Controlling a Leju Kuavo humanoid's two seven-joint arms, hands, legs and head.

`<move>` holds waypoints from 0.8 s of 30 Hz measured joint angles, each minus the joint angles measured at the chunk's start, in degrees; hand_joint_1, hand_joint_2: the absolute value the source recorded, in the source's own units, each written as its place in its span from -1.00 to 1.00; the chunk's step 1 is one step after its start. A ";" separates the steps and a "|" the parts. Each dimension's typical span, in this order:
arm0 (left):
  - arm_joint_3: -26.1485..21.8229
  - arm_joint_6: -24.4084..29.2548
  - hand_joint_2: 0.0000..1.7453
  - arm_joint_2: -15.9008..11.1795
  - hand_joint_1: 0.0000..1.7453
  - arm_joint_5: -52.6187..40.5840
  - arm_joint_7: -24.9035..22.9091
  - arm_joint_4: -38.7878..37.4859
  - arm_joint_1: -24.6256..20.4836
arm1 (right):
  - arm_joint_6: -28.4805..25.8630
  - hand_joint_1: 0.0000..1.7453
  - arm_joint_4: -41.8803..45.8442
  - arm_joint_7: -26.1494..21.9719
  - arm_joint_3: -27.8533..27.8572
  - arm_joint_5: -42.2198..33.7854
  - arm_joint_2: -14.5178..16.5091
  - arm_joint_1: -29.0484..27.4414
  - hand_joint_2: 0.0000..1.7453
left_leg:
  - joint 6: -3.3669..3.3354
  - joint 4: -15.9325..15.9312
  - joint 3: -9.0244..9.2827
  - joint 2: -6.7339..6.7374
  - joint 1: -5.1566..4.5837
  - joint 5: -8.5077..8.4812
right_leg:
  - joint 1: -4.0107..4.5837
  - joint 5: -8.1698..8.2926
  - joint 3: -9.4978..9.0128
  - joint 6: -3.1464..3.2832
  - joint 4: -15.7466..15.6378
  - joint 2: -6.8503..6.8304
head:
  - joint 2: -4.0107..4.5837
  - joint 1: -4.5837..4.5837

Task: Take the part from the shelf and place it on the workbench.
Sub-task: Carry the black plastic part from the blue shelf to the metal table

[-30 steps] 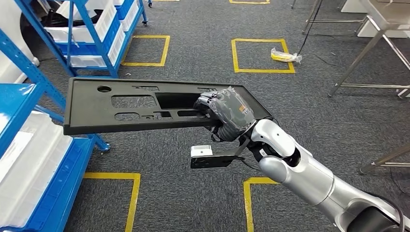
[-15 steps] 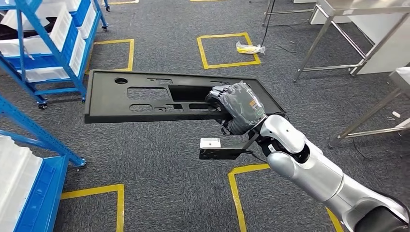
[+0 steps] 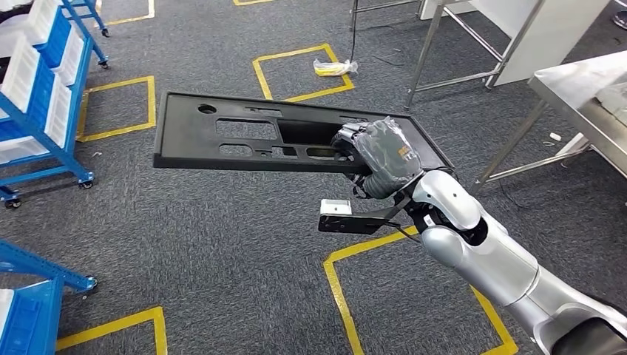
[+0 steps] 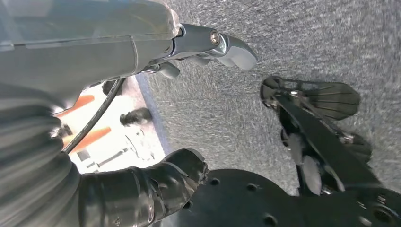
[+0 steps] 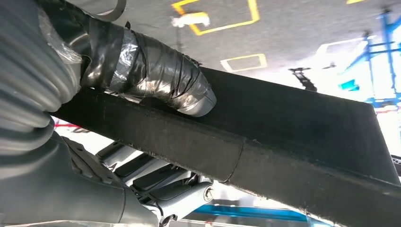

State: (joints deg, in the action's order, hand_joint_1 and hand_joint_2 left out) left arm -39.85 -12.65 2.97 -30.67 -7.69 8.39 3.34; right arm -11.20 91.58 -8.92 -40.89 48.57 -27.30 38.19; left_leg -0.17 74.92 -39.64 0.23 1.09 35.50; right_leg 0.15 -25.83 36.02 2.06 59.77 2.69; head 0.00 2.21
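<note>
Your view has swung off the blue shelves (image 3: 44, 111) toward the steel counter (image 3: 584, 89) (carry underway), right hand (image 3: 381, 155) clamped on the black panel (image 3: 244, 140), held flat above carpet.

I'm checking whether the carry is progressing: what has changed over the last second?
The whole view has swung: the blue shelves slid off to the left and the steel workbench came in on the right, so the robot turned. The right robot hand still grips the black part the same way.
</note>
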 joint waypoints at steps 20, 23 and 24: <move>0.02 -0.18 1.00 0.03 -1.00 -0.02 0.90 0.00 0.03 | 0.95 1.00 -0.21 0.03 0.22 0.60 0.47 0.60 1.00 | -0.62 -18.07 9.62 4.89 -0.31 -6.61 | -0.64 0.77 0.56 -3.04 0.11 -7.22 | 0.00 0.19; 0.03 -0.20 1.00 0.05 -1.00 0.10 1.02 0.00 -0.23 | 0.98 1.00 -0.28 0.02 0.23 0.69 0.57 0.66 1.00 | 0.40 -18.06 10.30 6.62 -0.42 -5.75 | -0.27 0.08 0.24 -1.73 -0.52 -6.07 | 0.00 0.16; 0.04 -0.24 1.00 0.09 -1.00 0.14 1.06 0.00 -0.31 | 0.99 1.00 -0.29 0.02 0.27 0.70 0.60 0.73 1.00 | 0.67 -17.51 10.30 6.01 -0.24 -5.16 | -0.32 -0.04 0.01 -1.31 -0.62 -5.34 | 0.00 0.16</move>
State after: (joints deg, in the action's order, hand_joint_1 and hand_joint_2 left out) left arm -39.81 -12.90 3.06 -30.53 -6.63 8.39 3.02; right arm -10.20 91.29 -8.90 -40.62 49.27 -26.70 38.92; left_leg 0.50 57.42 -29.33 6.24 0.86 30.34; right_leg -0.16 -25.87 36.03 0.75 59.14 -2.65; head 0.00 2.37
